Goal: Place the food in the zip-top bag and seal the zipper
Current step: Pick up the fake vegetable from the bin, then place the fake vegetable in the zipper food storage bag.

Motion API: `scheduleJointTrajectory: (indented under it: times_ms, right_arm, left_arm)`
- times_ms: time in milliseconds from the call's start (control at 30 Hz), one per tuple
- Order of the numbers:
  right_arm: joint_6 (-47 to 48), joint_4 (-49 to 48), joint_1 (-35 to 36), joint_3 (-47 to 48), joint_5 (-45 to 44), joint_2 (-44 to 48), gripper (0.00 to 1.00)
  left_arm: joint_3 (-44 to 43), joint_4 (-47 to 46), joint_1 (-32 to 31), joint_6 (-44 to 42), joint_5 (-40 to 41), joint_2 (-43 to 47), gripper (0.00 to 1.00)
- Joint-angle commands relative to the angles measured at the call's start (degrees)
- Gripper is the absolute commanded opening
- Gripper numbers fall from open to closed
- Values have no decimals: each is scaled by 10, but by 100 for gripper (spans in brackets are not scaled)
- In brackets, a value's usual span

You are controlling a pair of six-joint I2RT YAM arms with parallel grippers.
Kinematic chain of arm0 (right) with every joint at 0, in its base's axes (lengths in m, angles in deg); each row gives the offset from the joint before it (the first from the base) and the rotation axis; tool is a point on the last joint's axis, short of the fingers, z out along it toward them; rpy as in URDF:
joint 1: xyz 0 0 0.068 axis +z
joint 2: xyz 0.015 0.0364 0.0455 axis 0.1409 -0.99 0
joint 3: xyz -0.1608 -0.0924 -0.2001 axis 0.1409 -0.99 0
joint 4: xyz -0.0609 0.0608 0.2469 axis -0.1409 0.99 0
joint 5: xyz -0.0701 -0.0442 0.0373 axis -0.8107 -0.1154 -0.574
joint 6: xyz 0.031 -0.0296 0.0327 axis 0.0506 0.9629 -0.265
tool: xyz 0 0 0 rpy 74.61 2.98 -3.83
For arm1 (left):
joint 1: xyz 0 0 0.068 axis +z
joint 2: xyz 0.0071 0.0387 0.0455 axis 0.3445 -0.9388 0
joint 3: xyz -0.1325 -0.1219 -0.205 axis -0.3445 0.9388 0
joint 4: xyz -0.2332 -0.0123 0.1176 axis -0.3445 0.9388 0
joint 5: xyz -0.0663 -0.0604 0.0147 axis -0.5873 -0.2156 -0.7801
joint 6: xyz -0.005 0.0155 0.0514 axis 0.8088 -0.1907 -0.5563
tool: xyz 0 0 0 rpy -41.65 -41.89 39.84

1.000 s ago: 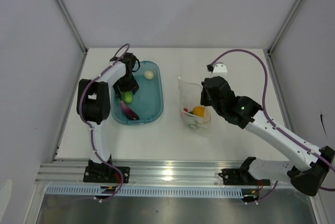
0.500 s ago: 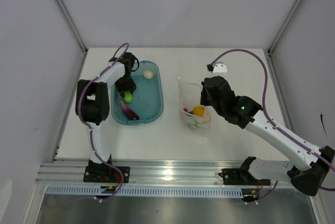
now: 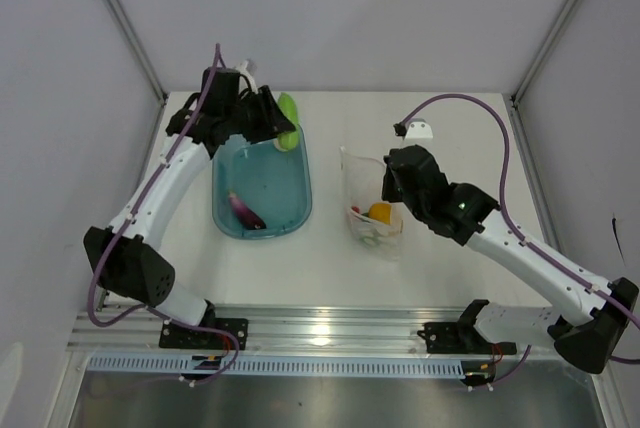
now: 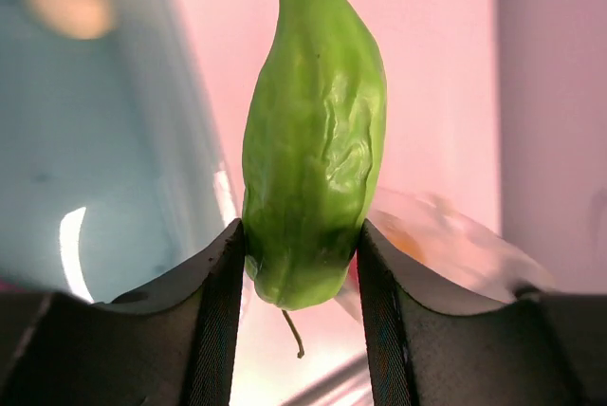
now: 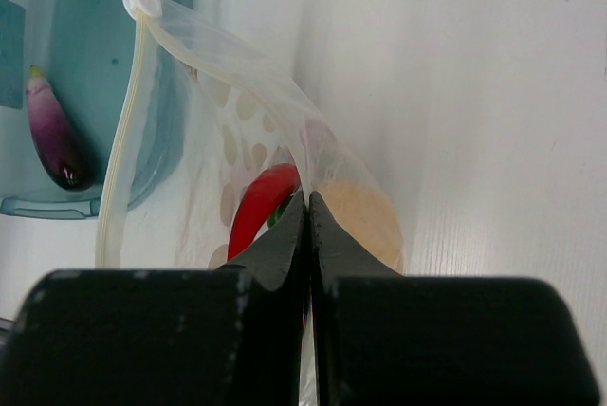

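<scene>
My left gripper (image 3: pixel 276 120) (image 4: pixel 302 264) is shut on the light green pod (image 3: pixel 289 112) (image 4: pixel 315 140) and holds it in the air over the far end of the teal tub (image 3: pixel 300 198). The white ball (image 4: pixel 68 3) shows blurred in the tub below. The purple piece (image 3: pixel 245 210) (image 5: pixel 55 136) lies in the tub. The dotted zip-top bag (image 3: pixel 368 178) (image 5: pixel 237 102) stands open right of the tub and holds the red chili (image 5: pixel 261 202) and the yellow-orange piece (image 3: pixel 380 212) (image 5: pixel 365 221). My right gripper (image 3: pixel 392 188) (image 5: pixel 308 202) is shut on the bag's wall. The zipper (image 5: pixel 119 140) runs along the open edge.
A small white block (image 3: pixel 420 130) on a purple cable is fixed on my right gripper. White walls enclose the table on three sides. An aluminium rail (image 3: pixel 320 328) runs along the near edge by the arm bases.
My left gripper has lifted the green pod out of the tub and swung up toward the tub's far end. The right arm and the bag have not moved.
</scene>
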Motion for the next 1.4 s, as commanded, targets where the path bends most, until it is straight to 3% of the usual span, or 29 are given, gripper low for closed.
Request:
scheduleJointTrajectory:
  times_ms: [0,167,267,600,700,900,1133,1167,1200,1233,1267,1367]
  right_arm:
    - [-6,-17,1,14,-10,-8,0]
    - [-7,-15,1,18,-10,-17,0]
    - [-7,-13,2,17,-10,-17,0]
    - [-3,-13,11,25,-35,-16,0]
    - [4,-11,21,34,-51,-16,0]
    - [4,-8,34,36,-59,-14,0]
    - [3,-2,41,42,-68,-2,0]
    - [3,-3,41,42,-67,-2,0]
    - [3,-5,42,42,-67,-2,0]
    - [4,-6,42,42,-67,-2,0]
    - [4,-5,42,41,-67,-1,0]
    - [4,-3,42,39,-66,-2,0]
  left_arm:
    - [-87,49,-58,11,-131,-1,1]
    - [-62,15,-126,29,-253,36,1]
    - [4,-28,-147,72,-303,68,1]
    - [127,-197,-198,298,-364,121,1]
    - [173,-244,-212,392,-336,133,1]
    - [201,-257,-216,479,-333,99,1]
    - [211,-205,-216,495,-225,120,1]
    - [214,-198,-215,498,-218,120,3]
    - [216,-197,-215,505,-212,120,11]
    - [217,-198,-216,507,-209,119,35]
    - [218,-200,-216,512,-207,115,47]
    - [211,-205,-217,506,-215,106,69]
